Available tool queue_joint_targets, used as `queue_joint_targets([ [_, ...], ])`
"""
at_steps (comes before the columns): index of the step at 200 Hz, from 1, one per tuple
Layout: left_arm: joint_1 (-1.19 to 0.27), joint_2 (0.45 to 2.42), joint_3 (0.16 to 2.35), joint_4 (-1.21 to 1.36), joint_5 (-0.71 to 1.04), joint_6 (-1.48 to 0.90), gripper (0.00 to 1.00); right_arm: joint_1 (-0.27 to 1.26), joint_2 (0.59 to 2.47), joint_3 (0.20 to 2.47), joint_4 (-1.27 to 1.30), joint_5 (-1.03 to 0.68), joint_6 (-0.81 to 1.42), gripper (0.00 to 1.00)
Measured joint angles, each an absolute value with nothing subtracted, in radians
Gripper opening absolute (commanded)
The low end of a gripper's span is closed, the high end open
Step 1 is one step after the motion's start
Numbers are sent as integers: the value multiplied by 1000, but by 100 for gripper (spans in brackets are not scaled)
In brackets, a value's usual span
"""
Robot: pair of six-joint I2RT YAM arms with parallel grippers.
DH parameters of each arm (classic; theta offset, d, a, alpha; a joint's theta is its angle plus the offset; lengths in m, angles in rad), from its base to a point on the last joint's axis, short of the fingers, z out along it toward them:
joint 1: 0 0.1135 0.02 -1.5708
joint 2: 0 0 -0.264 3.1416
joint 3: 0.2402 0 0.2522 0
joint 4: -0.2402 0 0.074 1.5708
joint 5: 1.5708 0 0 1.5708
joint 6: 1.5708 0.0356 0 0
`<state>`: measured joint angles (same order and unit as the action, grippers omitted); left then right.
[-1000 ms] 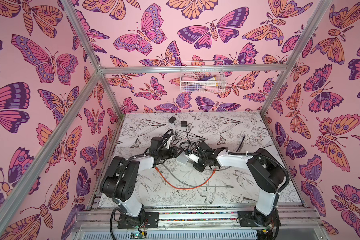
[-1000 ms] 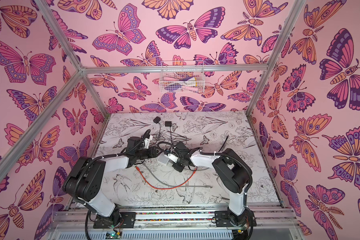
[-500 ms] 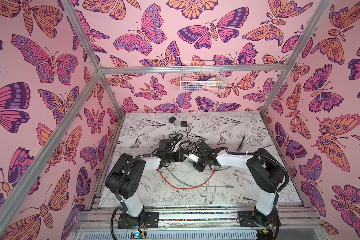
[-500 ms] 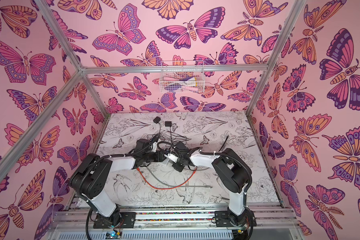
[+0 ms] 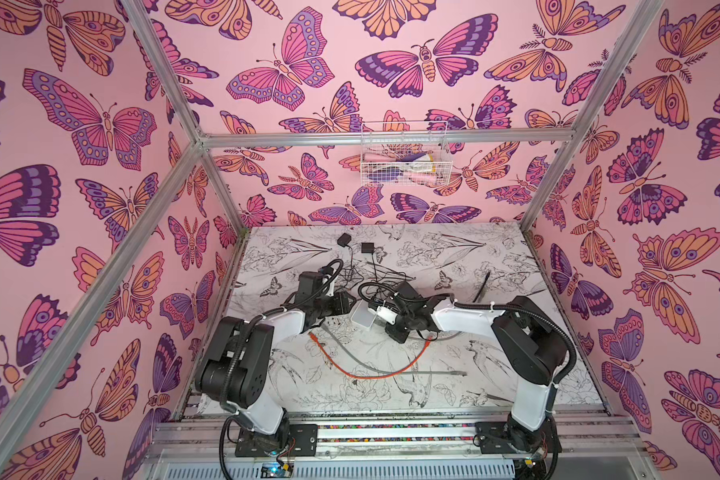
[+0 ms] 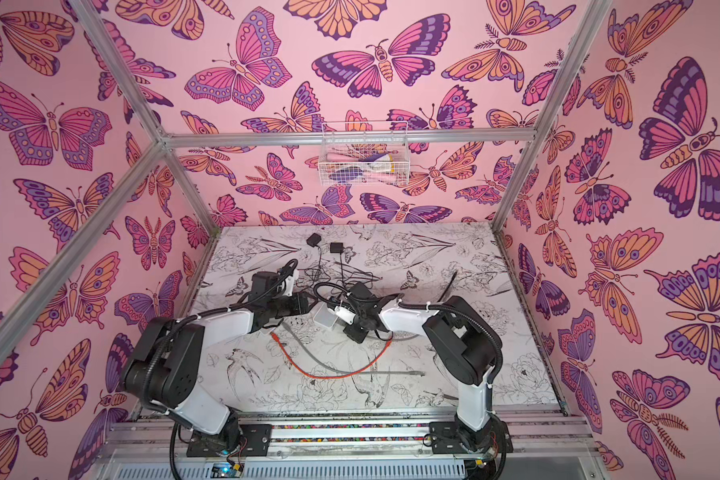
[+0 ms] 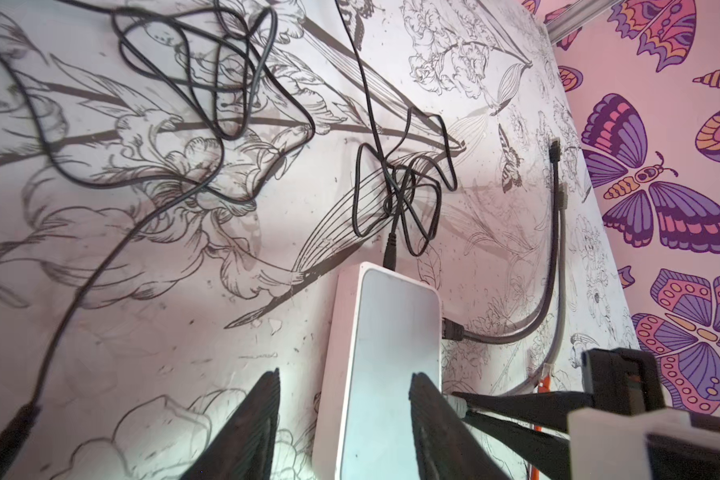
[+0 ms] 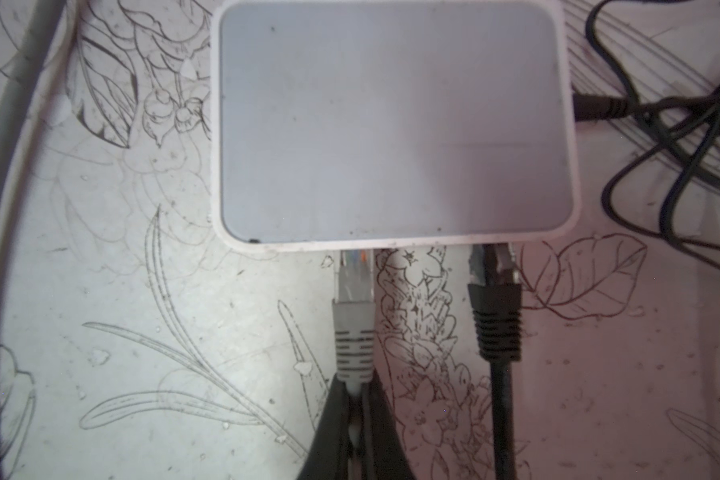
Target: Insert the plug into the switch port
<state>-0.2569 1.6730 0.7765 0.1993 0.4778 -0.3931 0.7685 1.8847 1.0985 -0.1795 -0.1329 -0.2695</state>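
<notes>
The white switch [image 5: 362, 318] [image 6: 324, 318] lies flat mid-table between both arms. In the right wrist view my right gripper [image 8: 356, 386] is shut on the grey cable just behind the grey plug [image 8: 353, 286]. The plug's clear tip meets the port edge of the switch [image 8: 391, 124]; how deep it sits is hidden. A black plug [image 8: 495, 291] sits in a neighbouring port. My left gripper [image 7: 346, 374] is open, its fingers straddling the near end of the switch [image 7: 391, 332], with a gap at one side. The right gripper's fingers [image 7: 516, 403] reach in beside it.
A power cord [image 7: 389, 249] enters the switch's far side amid tangled black cords [image 7: 225, 83]. Two black adapters [image 5: 344, 240] lie at the back. An orange cable [image 5: 371, 374] and a grey cable [image 5: 350, 357] trail in front. A wire basket [image 5: 404, 162] hangs on the back wall.
My left gripper has moved back left, still near the switch's left end. The right arm has held still with the grey plug at the port.
</notes>
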Motion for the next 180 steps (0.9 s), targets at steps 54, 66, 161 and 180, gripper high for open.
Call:
queue_joint_targets([
  [54,-306,1758,791,187,504,-392,50,768,1885,1100,-181,-136,-270,0],
  [66,-323,1760,791,186,504,-390,48,768,1887,1103,-184,-137,-270,0],
  [161,-426,1781,809,245,337,-336,38,766,1933,1219,-366,-151,-266,0],
  [180,-435,1782,808,259,318,-322,38,765,1952,1254,-410,-152,-266,0],
])
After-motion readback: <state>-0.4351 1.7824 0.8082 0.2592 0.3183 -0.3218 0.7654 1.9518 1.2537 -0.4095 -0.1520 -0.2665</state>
